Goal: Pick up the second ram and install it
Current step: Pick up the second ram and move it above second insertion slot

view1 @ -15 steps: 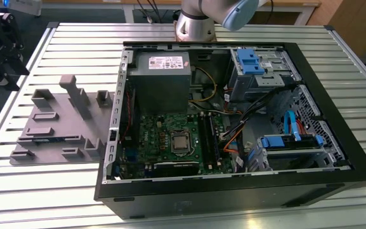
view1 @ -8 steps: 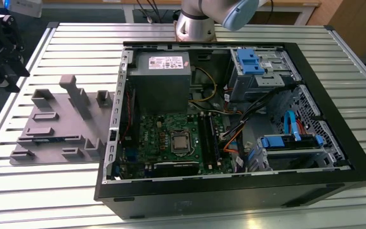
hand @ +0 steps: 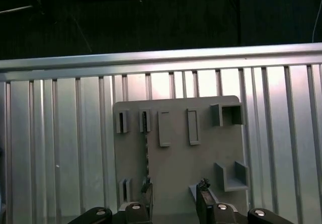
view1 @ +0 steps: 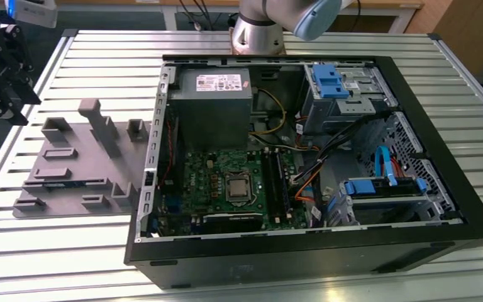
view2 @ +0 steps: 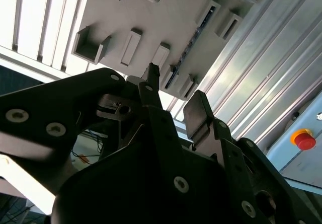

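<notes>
Your gripper is released: two fingers apart, nothing between them. In the exterior view it hangs at that view's left edge, above the table and beside the tray.

Ram: one stick, seated in a long narrow slot of the grey tray, untouched. In the first wrist view the slot runs toward the gap between the fingertips.

Around it:
- Tray lies just to the exterior view's left of the open case. One upright post rises from it, apart from the ram's slot.
- Inside the case: one power supply, one motherboard, two blue brackets.

View differences:
- First wrist view looks straight down on the tray and shows two open-sided boxes.
- Second wrist view looks past the fingers from behind and catches one red button.
- Exterior view shows the ram's blue colour.
</notes>
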Available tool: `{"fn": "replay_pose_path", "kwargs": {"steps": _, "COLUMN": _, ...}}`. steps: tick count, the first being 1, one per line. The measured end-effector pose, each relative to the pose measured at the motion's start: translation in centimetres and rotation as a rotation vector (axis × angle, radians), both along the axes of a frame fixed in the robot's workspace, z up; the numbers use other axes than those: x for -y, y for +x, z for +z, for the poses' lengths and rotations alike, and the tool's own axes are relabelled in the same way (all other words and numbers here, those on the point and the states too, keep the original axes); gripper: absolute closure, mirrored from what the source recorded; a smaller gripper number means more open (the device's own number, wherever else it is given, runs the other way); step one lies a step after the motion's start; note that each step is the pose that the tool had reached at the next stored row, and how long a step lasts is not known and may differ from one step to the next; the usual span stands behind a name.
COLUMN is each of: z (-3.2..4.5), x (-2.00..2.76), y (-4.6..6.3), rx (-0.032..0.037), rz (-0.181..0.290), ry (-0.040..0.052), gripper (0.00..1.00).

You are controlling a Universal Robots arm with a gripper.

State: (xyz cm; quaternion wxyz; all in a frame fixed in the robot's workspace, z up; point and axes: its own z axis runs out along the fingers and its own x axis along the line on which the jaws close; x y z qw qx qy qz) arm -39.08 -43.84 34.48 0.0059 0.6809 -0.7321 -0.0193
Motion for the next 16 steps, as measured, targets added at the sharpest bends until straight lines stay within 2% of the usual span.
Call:
{"fn": "replay_pose_path", "kwargs": {"steps": 5, "z": -0.39, "x": 0.17, "y": -0.02, "rx": 0.0000, "rz": 0.013, "ry": -0.0001, "gripper": 0.53}}
{"fn": "replay_pose_path", "kwargs": {"steps": 16, "z": -0.53, "x": 0.33, "y": -0.02, "rx": 0.0002, "rz": 0.014, "ry": 0.0000, "gripper": 0.53}}
